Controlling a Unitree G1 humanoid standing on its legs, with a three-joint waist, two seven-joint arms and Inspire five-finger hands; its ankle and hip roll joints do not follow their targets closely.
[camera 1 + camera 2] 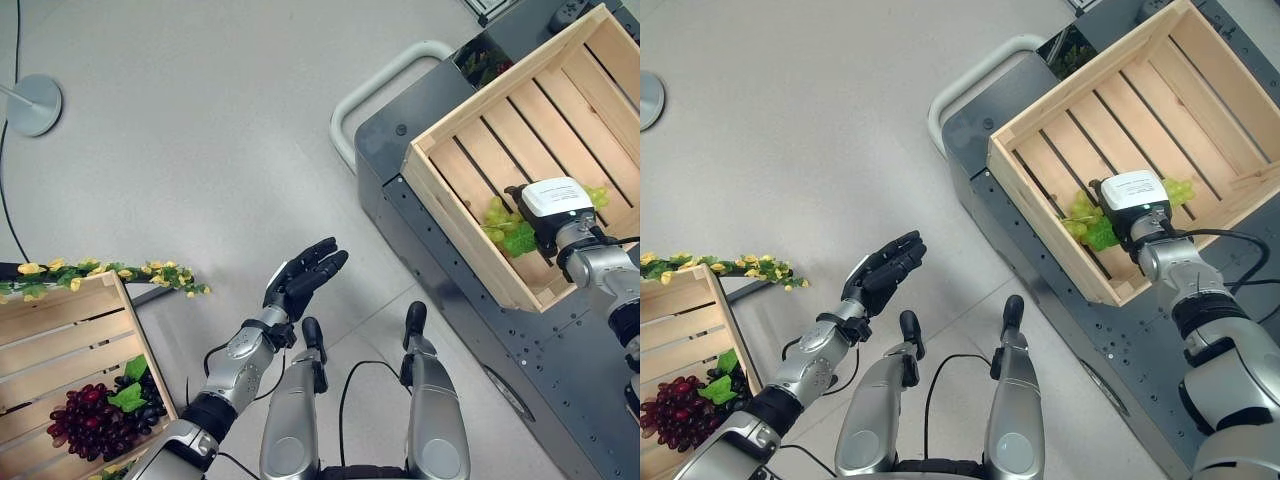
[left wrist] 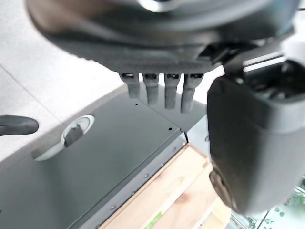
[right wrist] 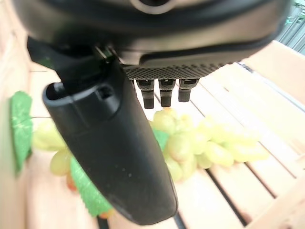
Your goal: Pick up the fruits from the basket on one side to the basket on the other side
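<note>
My right hand's fingers point straight and apart above the green grapes, not gripping them. That right hand sits inside the right crate, upper right of the frame, grapes on its slats. My left hand hangs mid-frame, fingers straight, empty. Purple grapes lie in the left crate, lower left.
</note>
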